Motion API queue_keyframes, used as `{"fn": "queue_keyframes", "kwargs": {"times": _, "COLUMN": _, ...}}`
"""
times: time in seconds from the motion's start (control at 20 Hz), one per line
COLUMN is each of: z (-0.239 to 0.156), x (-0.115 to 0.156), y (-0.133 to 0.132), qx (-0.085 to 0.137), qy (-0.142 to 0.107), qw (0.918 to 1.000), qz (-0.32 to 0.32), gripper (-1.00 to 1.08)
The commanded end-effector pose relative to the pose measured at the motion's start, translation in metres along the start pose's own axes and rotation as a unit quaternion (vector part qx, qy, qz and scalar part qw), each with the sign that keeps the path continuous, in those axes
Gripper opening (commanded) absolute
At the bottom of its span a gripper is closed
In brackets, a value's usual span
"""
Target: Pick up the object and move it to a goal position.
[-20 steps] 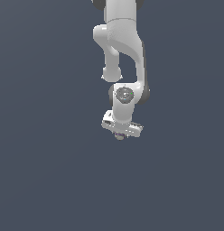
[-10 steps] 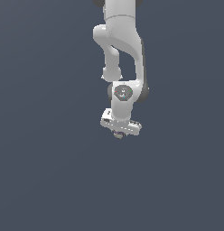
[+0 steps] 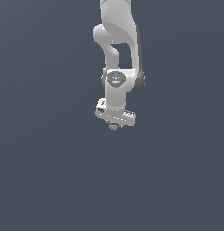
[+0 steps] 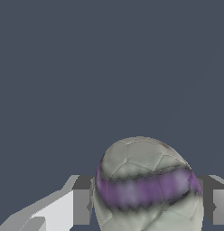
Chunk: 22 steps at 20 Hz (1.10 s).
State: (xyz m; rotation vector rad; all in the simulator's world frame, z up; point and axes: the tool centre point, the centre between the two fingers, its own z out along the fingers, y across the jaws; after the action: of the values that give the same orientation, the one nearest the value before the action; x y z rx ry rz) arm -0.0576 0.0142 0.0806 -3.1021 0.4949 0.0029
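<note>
One white arm (image 3: 117, 54) fills the upper middle of the exterior view, reaching down over a plain dark slate-grey surface (image 3: 46, 171) that spreads across the whole scene. At the arm's lower end sits the gripper (image 3: 114, 125), its white crossbar tilted slightly, with the end toward the exterior view's right hanging a little lower. Smallest of all is the ball (image 3: 114, 127), pale beige-grey with a purplish band around it, showing just under the crossbar, right between the jaws. In the wrist view the ball (image 4: 147, 185) looms large and sits squarely in the gap between the two fingers (image 4: 81, 200), one grey pad on either side of it, each meeting its flank with no visible space. The jaws are pinching the ball, closed in only as far as its width allows. Whether the ball touches the surface below cannot be told from either view.
</note>
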Motion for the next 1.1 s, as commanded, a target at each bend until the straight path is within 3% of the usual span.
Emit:
{"fn": "queue_keyframes", "kwargs": {"times": 0.0, "z": -0.015, "x": -0.007, "y": 0.013, "qx": 0.001, "qy": 0.001, "qw": 1.0, "qz": 0.0, "gripper": -1.0}}
{"fn": "queue_keyframes", "kwargs": {"times": 0.55, "z": -0.08, "x": -0.041, "y": 0.073, "qx": 0.001, "qy": 0.001, "qw": 1.0, "qz": 0.0, "gripper": -1.0}}
{"fn": "queue_keyframes", "kwargs": {"times": 1.05, "z": -0.111, "x": -0.055, "y": 0.101, "qx": 0.001, "qy": 0.001, "qw": 1.0, "qz": 0.0, "gripper": -1.0}}
